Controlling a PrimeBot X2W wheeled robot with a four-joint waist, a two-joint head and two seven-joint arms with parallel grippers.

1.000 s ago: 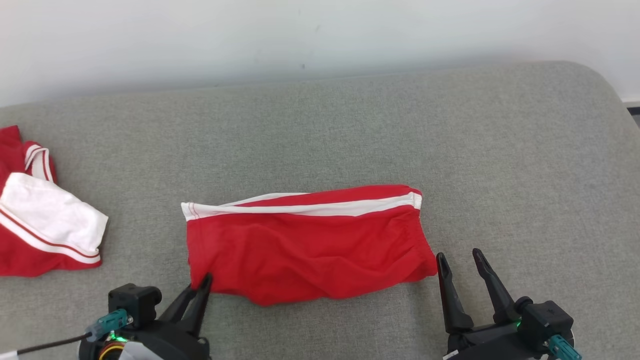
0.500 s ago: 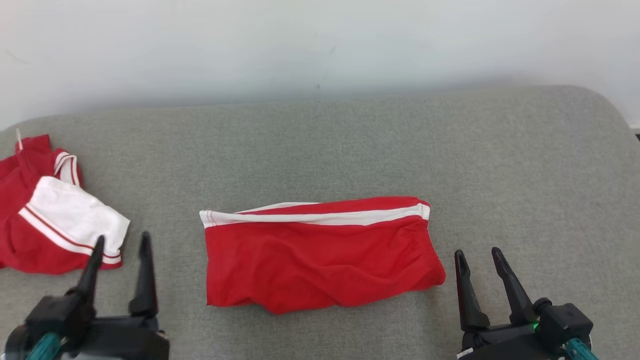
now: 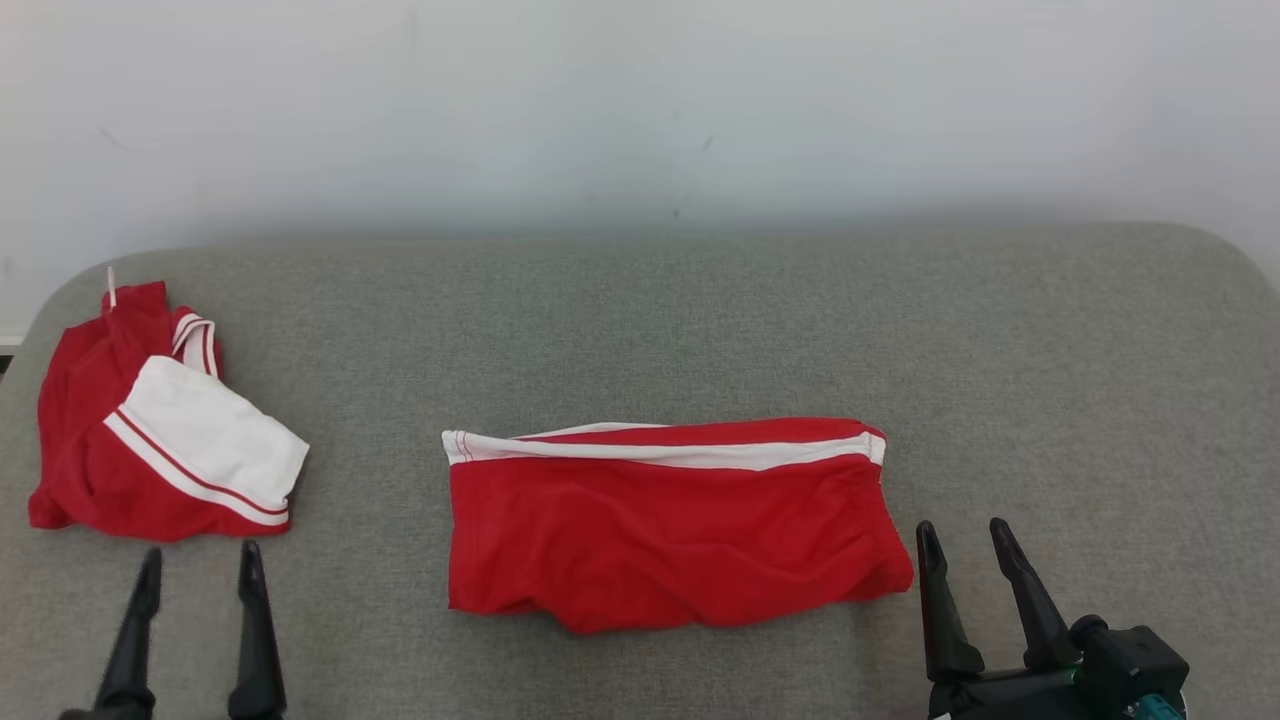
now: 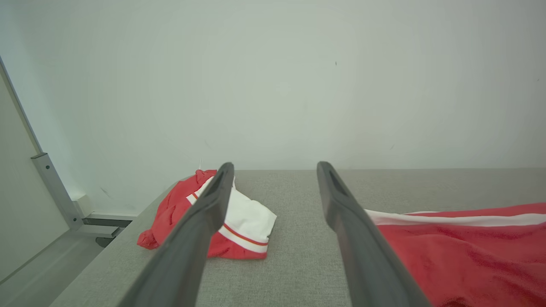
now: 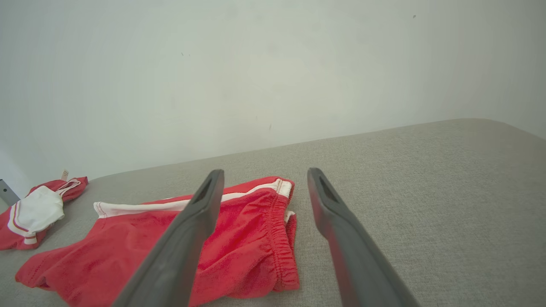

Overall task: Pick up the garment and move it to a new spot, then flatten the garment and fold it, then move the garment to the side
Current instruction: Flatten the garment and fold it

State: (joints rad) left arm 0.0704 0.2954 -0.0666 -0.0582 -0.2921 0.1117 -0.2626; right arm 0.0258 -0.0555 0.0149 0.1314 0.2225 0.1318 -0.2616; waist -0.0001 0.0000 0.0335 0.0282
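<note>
While the folded red garment (image 3: 670,530) lies between them, left jaws and right jaws hover low, pointing forward, spread wide and empty.

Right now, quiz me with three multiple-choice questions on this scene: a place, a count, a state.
1. Where do the folded red shorts lie? A) middle of the grey cushion; B) on the floor; C) against the wall.
2. How many garments are on the cushion? A) one; B) two; C) four.
3. How do the right jaws stand? A) shut on the shorts; B) shut, empty; C) open, empty.
1 A: grey fabric shows all round them. 2 B: the shorts and a red-and-white bundle at left. 3 C: a bare gap shows between them.
</note>
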